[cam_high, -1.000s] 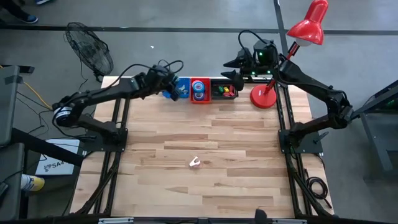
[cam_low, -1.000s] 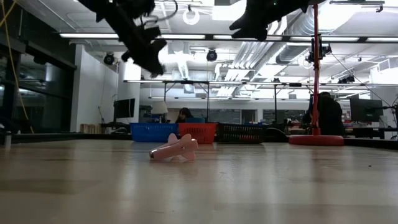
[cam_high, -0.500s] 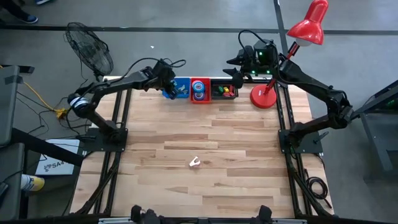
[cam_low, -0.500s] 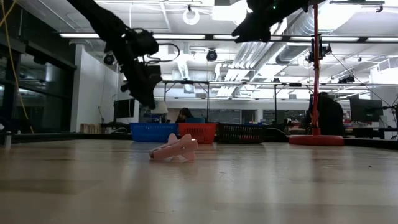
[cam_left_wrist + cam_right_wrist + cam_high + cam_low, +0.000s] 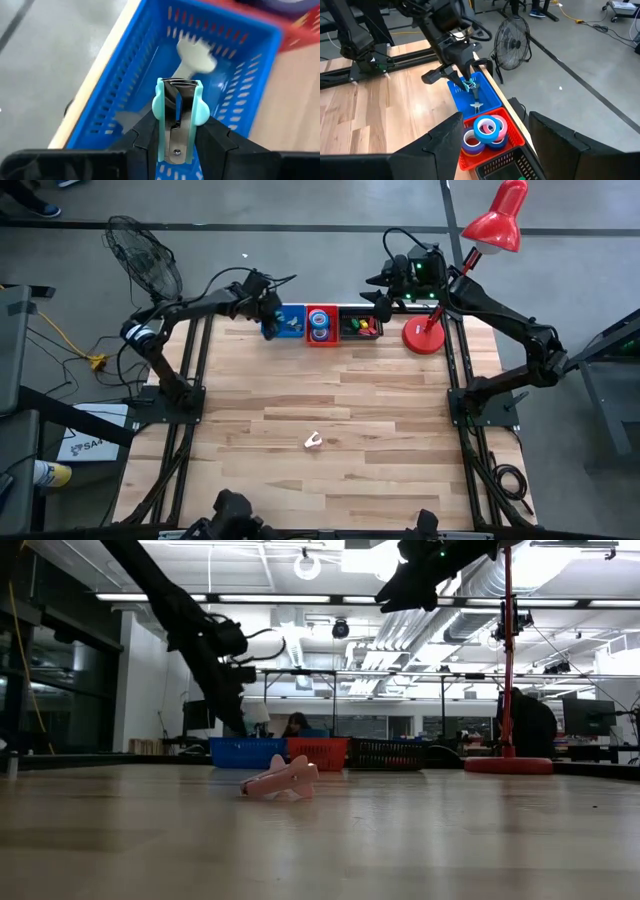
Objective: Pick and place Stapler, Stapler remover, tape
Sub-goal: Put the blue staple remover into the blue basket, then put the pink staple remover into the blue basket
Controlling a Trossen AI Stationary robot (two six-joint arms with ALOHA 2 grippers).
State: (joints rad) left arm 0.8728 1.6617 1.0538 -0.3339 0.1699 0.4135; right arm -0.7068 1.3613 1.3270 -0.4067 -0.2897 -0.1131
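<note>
As I come down over the basket, left tool (image 5: 177,125): nearly closed, pinching a teal stapler remover (image 5: 178,107) by its sides, jaws of the remover pointing away from me.
Change, left arm: a second ago it was higher and a bit short of the blue basket (image 5: 290,321); now it is lower and right over it, elbow swung in.
Change, rest: nothing else moved.
Held remover position: above the blue basket's open top, not yet inside as far as I can judge, no contact with the walls.
Blue basket contents: one white stapler remover (image 5: 196,55) on the bottom.
Loose remover: pale one (image 5: 313,442) lying mid table (image 5: 380,430), well apart from the baskets, not yet collected.
Tape (image 5: 486,127): blue, pink and purple rolls stacked in the red basket (image 5: 321,338), just beside the blue one.
Black basket (image 5: 360,326): small red and green things inside, too small to name.
Right tool (image 5: 378,298): half open, empty, hovering over the black basket.
Meaning: I judge this the drop-off step; release next, then the loose remover.
</note>
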